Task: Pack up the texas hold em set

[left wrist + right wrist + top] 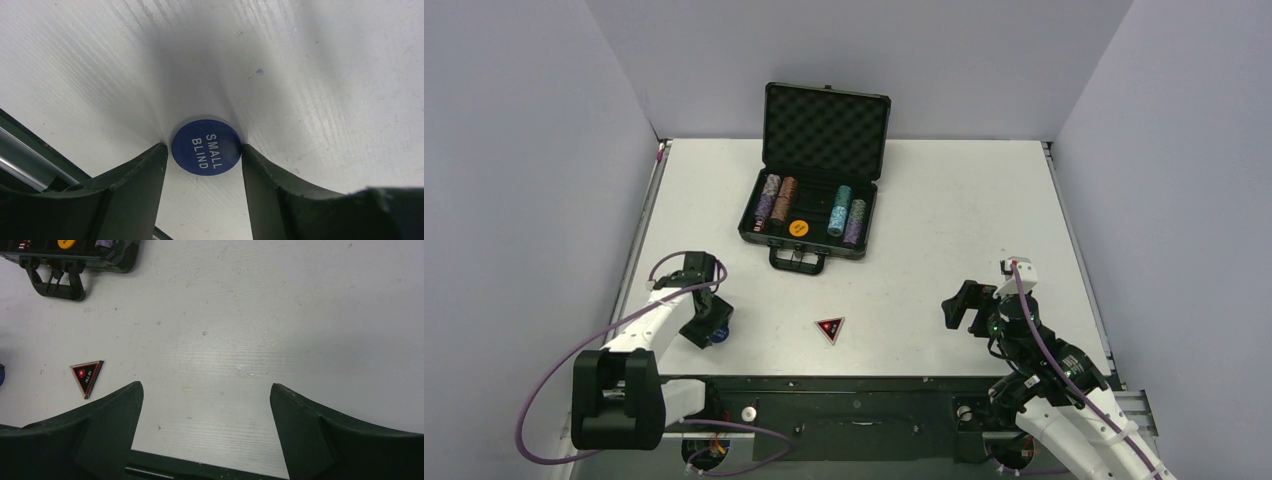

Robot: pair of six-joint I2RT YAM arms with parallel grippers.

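The black briefcase (827,128) stands open at the back centre, with purple (769,198), brown (785,198) and teal chip stacks (840,210) and a yellow disc (798,227) in its tray. A blue disc (206,146) marked SMALL BLIND lies flat on the table at front left. My left gripper (204,147) is open around it; the right fingertip (250,160) touches its edge and the left one stands a sliver off. The black-red triangle (830,328) lies at front centre. At front right my right gripper (205,386) is wide open over bare table.
The briefcase's handle (55,285) points toward the arms. The triangle (86,376) lies left of my right gripper's fingers. The dark base rail (854,400) runs along the near table edge. Grey walls close in both sides and the back.
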